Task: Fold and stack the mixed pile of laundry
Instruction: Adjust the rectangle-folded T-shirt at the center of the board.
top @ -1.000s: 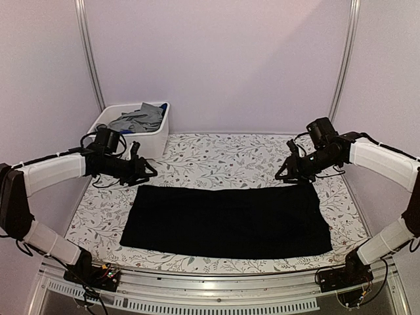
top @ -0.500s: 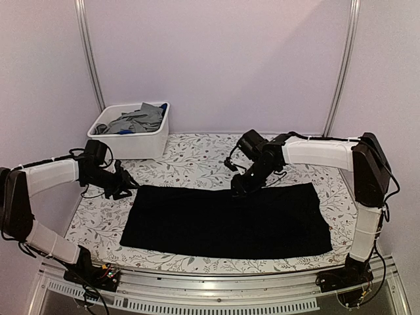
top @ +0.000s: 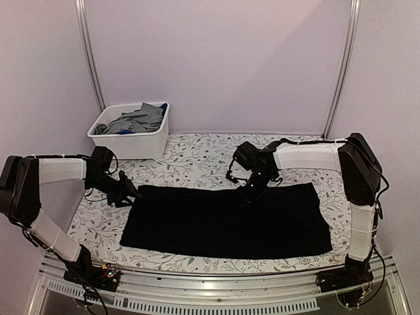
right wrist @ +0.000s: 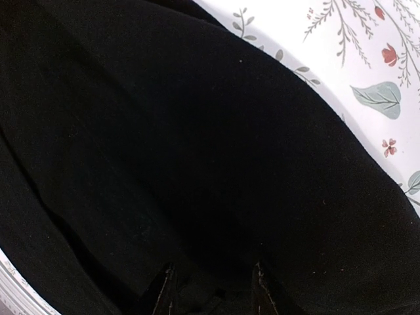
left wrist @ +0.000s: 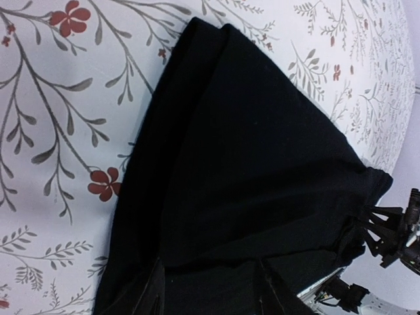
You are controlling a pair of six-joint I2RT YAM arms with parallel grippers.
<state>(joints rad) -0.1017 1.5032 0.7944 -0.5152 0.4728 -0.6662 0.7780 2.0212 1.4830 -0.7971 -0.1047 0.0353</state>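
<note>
We judged the step in hand to be the folding of the black T-shirt (top: pixel 226 220). It lay on the tabletop (top: pixel 210 161) as a long flat band across the lower middle of the top view, already narrowed but not yet a small packet. The other laundry, with a grey shirt (top: pixel 138 120) on top, waited in the bin (top: pixel 131 146) at the upper left, so most of the task remained.

The left gripper (top: pixel 126 195) stood at the upper left corner of the band. In its wrist view the fingers (left wrist: pixel 154 292) were apart, with the corner of the cloth lying flat between and beyond them; it was released and held nothing. The right gripper (top: pixel 248 195) was low over the middle of the band's upper edge. Its fingers (right wrist: pixel 166 289) were also apart and only black cloth showed under them. Such thin cloth could not fill that gap, so we took it as released too, though everything there was dark.

We thought the next move called for a firm pinch at each place, taking all layers of the edge together. Then one end would be lifted and carried sideways over the rest. If a gripper caught only the top layer, the earlier folds could open.
</note>
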